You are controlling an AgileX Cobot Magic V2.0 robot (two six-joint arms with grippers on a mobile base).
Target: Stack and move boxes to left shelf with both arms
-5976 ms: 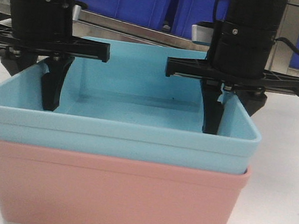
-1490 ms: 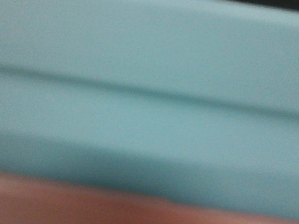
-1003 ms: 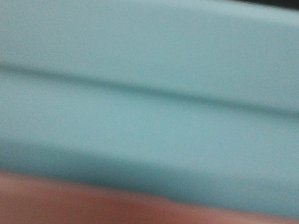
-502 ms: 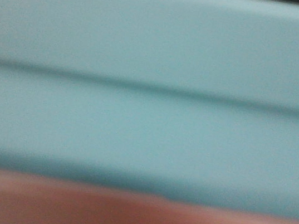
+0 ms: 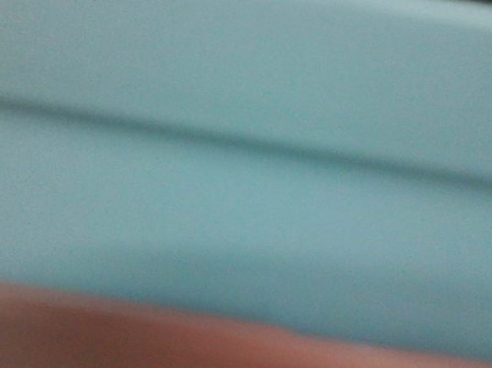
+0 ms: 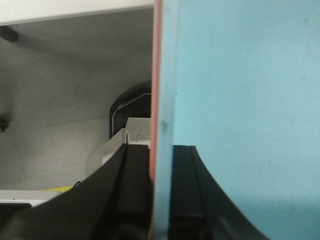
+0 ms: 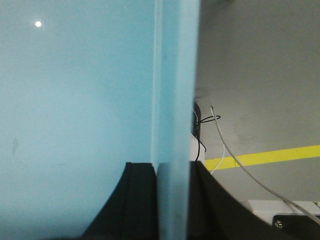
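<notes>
Left wrist | left end effector (image 6: 160, 167) clamped astride boxes (image 6: 240, 100) | right end effector (image 7: 172, 172) likewise

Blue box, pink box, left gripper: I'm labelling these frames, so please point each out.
Blue box (image 5: 242, 211): front view, near outer wall, below the rim line.
Pink box (image 5: 219, 365): front view, top band along the picture's bottom.
Left gripper (image 6: 161, 195): left wrist view, midway between its fingers, on the clamped walls.

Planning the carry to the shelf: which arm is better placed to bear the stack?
Left, probably: left gripper clamps the pink box and blue box walls together; right gripper shows only blue between its fingers.
</notes>
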